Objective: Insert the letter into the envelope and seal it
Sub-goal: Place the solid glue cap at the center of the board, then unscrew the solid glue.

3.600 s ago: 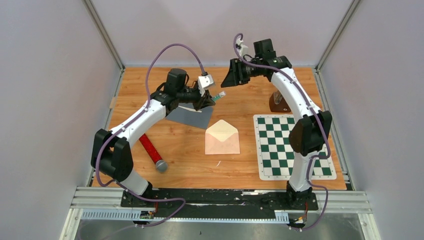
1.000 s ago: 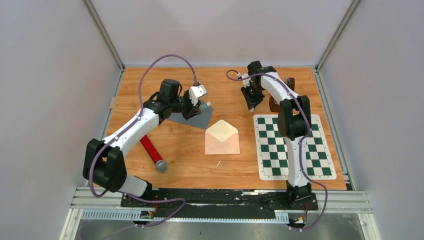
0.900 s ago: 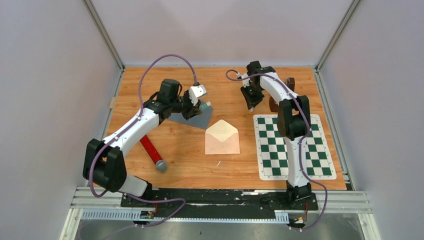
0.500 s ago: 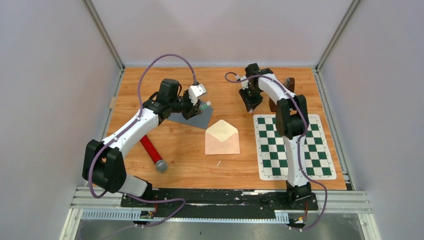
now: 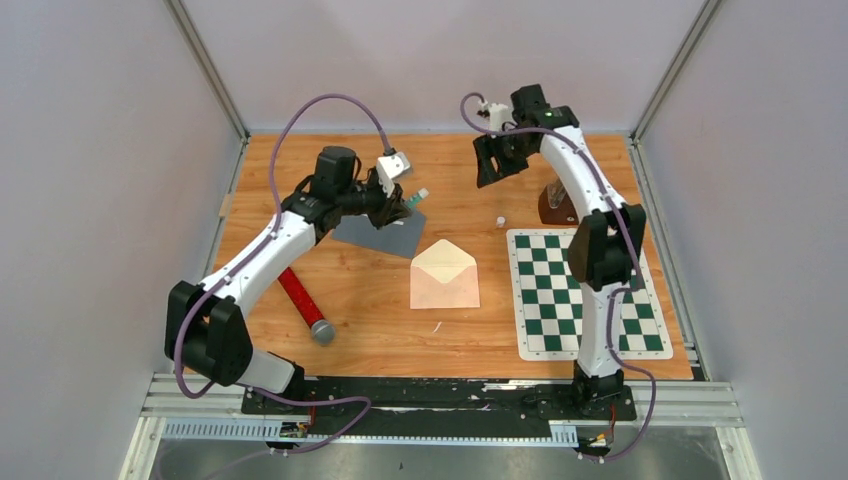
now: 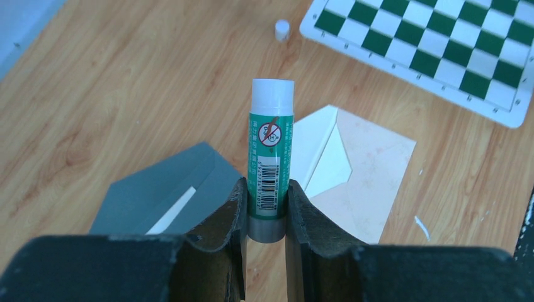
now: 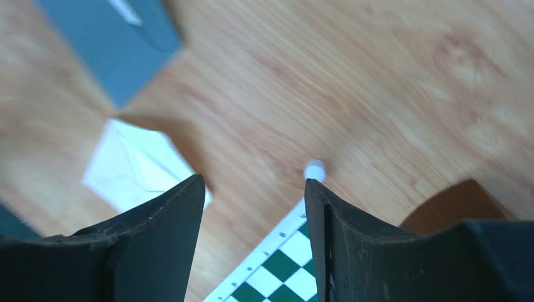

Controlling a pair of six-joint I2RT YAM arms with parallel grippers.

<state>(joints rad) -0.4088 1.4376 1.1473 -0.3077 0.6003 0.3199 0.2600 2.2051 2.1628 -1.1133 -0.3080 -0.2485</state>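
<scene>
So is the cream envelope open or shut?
Open. The cream envelope lies flat with its pointed flap folded back, showing the lighter inside.

The clearest markings stand on the glue stick [image 6: 272, 157]. On its green label [image 6: 281, 150], a little below the stick's white end, is a red prohibition sign [image 6: 271, 133]: a circle with a slash across a small figure. Below that sign is a white barcode [image 6: 269, 186]; its digits and the fine print beside it are too small to read.

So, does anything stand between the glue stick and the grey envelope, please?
Nothing visible does: the left gripper holds the glue stick above the grey envelope, which lies uncovered on the table.
</scene>
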